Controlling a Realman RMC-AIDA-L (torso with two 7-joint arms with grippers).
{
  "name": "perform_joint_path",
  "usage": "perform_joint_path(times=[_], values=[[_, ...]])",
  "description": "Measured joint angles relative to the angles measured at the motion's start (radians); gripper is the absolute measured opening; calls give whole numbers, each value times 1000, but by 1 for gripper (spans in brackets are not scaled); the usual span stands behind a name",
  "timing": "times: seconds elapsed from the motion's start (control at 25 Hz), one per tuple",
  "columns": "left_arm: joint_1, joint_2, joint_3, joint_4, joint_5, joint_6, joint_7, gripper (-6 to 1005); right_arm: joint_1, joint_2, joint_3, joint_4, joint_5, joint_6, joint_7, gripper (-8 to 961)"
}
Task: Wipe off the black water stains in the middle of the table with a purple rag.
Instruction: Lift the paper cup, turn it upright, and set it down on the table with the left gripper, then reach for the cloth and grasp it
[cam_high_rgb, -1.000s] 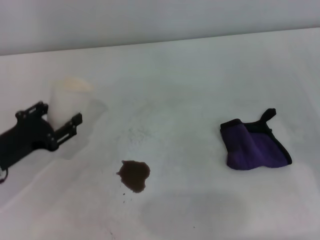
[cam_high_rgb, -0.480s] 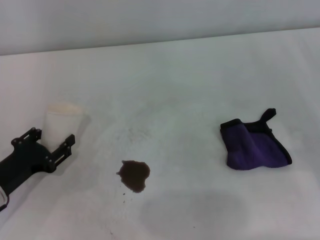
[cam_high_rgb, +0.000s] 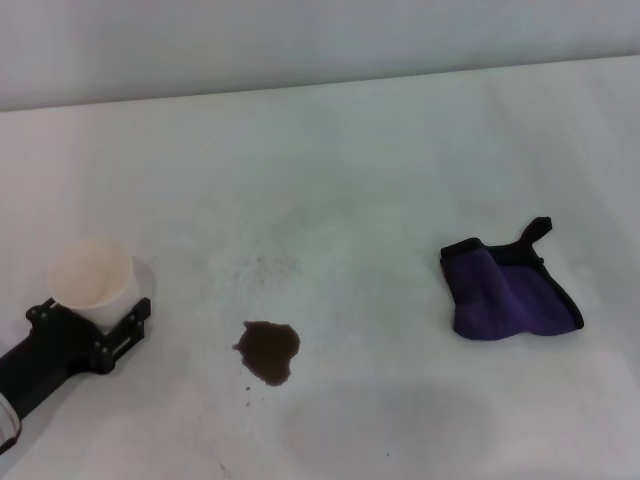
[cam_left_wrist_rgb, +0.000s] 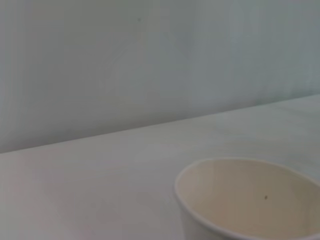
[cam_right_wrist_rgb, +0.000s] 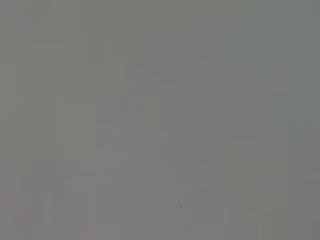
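Head view showed the left gripper (cam_high_rgb: 97, 322) closed around the white paper cup (cam_high_rgb: 91, 280), now carried nearer and further left — away from the black water stains (cam_high_rgb: 268, 350) mid-table (cam_high_rgb: 380, 160). The purple rag (cam_high_rgb: 508, 297) lay untouched, right — wiping not begun.

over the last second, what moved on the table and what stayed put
The left gripper, shut on the white paper cup, pulled back toward the robot and to its left, carrying the cup away from the table's middle; the cup now sits upright with its open mouth showing. The black water stains and the purple rag stayed as they were. The right gripper is out of view.
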Motion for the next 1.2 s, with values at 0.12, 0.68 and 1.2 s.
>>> perform_joint_path(times=[0.12, 0.68, 1.2], values=[[14, -1, -3, -12, -1, -18, 33, 684, 6, 0, -4, 0, -1, -22, -1, 857], [45, -2, -1, -15, -4, -61, 79, 870, 3, 0, -52, -3, -3, -45, -2, 857], [215, -2, -3, -19, -106, -212, 174, 891, 1, 0, -76, -16, -32, -64, 4, 856]])
